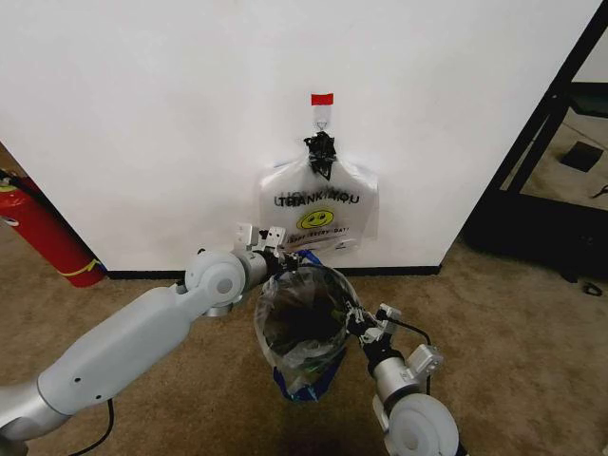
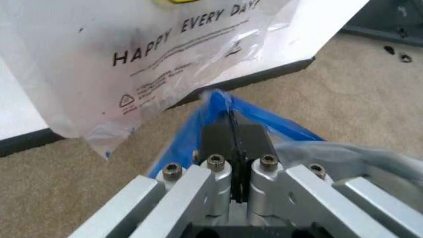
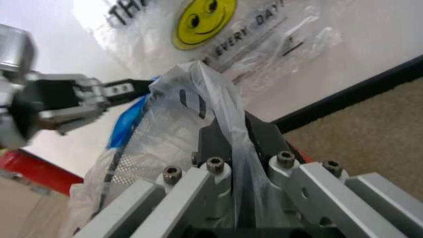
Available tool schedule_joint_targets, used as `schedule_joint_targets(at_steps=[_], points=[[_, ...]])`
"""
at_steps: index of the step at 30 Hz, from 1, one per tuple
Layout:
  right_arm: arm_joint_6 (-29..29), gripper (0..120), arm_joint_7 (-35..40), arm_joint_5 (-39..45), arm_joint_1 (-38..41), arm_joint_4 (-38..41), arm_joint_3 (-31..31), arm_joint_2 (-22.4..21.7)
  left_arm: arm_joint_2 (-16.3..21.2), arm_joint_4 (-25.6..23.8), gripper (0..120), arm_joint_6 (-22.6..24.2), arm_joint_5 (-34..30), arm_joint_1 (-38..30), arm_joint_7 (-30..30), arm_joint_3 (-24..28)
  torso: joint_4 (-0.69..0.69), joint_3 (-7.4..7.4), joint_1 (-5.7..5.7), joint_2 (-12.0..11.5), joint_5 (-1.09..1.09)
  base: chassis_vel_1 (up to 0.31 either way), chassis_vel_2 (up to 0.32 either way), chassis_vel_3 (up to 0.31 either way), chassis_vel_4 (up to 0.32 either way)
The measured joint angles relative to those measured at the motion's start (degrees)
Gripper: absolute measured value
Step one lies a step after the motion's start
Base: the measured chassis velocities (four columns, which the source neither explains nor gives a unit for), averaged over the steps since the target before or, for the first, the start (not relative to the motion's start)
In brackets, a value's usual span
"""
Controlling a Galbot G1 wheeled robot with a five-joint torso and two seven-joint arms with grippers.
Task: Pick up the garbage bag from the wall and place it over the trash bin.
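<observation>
White wall with a black baseboard rises from tan carpet; a red tape strip marks a small hook. From the hook hangs the flat bundle of bags gathered under a black tie, its lettering and yellow smiley facing out. Below it stands the trash bin, its black mesh seen through the garbage bag – the thin translucent plastic is stretched open around the rim, blue print showing low on the near side. The left end effector sits at the far edge of the bin near the wall, closed tight on a blue-printed fold of the garbage bag. The right end effector is at the bin's right edge – its fingers pinched shut on a gathered strip of the same plastic. A red fire extinguisher leans by the wall on the left.
</observation>
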Motion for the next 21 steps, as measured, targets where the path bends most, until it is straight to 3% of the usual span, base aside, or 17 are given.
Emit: schedule_joint_targets(at_steps=[9,21], points=[[1.95,1,-6.37,2.77,-2.17,1.18,1.33,-1.89,2.13,2.01,0,-0.05,0.08,-0.86,1.54,-0.07,0.0,0.0,0.0,0.0,-0.01,0.0,0.0,0.0,0.0],[2.53,1,-6.63,5.58,-2.22,1.02,2.82,-3.02,5.36,1.73,0,-0.17,0.54,2.02,3.2,-3.3,0.0,0.0,0.0,0.0,0.0,0.0,0.0,0.0,0.0]])
